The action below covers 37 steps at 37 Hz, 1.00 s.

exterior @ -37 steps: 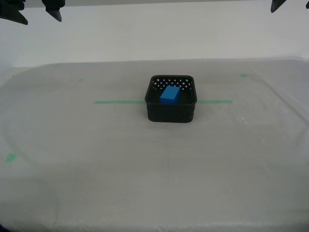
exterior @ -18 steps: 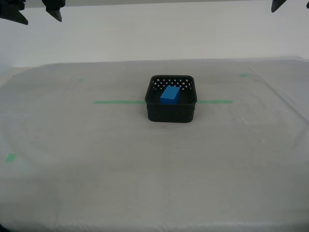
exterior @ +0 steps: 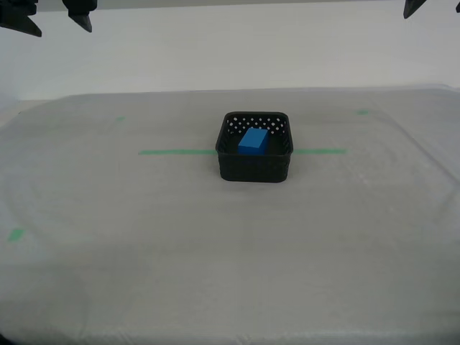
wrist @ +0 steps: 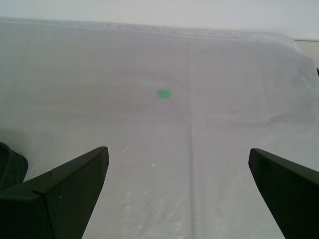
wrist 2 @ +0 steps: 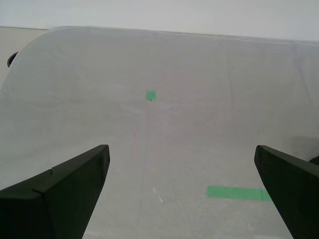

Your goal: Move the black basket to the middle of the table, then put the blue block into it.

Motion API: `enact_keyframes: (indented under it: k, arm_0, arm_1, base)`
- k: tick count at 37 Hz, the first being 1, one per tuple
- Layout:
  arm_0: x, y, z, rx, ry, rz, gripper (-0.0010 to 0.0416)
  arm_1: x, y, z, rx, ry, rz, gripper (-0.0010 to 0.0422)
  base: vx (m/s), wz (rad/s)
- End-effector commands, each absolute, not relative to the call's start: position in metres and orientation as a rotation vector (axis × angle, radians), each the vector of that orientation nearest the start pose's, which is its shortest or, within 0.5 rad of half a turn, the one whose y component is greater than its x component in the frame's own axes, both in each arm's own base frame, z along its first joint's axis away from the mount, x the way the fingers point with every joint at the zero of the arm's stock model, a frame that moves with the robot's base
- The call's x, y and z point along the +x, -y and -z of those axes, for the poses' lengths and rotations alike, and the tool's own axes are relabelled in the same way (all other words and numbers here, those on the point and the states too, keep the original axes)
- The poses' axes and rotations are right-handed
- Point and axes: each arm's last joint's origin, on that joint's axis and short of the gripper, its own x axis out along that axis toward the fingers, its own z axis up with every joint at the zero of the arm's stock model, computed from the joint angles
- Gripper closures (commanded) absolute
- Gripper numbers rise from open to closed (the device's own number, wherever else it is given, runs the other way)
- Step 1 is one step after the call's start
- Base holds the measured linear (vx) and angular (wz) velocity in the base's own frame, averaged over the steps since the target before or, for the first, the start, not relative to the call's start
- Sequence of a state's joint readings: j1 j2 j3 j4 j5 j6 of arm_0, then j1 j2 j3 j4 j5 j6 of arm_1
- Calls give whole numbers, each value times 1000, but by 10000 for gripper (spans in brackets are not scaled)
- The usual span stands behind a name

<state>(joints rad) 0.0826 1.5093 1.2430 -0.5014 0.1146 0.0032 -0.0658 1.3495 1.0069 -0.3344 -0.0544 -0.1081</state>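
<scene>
The black basket (exterior: 255, 167) stands on the table (exterior: 215, 251), across the long green tape line (exterior: 176, 152). Inside it lies the blue block (exterior: 253, 140), flat on the basket floor. My first gripper (wrist: 178, 152) is open over bare cloth with nothing between its fingers; a dark rounded corner of the basket (wrist: 10, 167) shows beside one finger. My second gripper (wrist 2: 182, 148) is also open and empty, above the cloth near an end of green tape (wrist 2: 237, 192). Dark fingertips (exterior: 79, 18) hang high at the exterior view's upper left, another fingertip (exterior: 413, 7) at its upper right.
Small green tape marks dot the cloth (exterior: 16, 234) (exterior: 363, 111) (wrist: 164, 93) (wrist 2: 150, 95). The table's rounded far edge meets a pale wall (exterior: 230, 50). A small dark object (wrist 2: 11, 59) sits past the table edge in the second wrist view.
</scene>
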Motion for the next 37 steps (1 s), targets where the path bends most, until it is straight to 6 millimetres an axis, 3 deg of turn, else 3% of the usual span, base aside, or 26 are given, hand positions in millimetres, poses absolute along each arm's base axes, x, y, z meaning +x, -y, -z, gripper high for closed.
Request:
enact_keyframes:
  k: [1, 37]
  arm_0:
    - [324, -23, -294, -73, -762, 35, 12]
    - [324, -23, -294, -73, -762, 35, 12]
  arm_1:
    - [288, 18, -275, -60, -674, -22, 12]
    - [288, 18, -275, -60, -674, -22, 12]
  base:
    - [0, 0]
    - [0, 0]
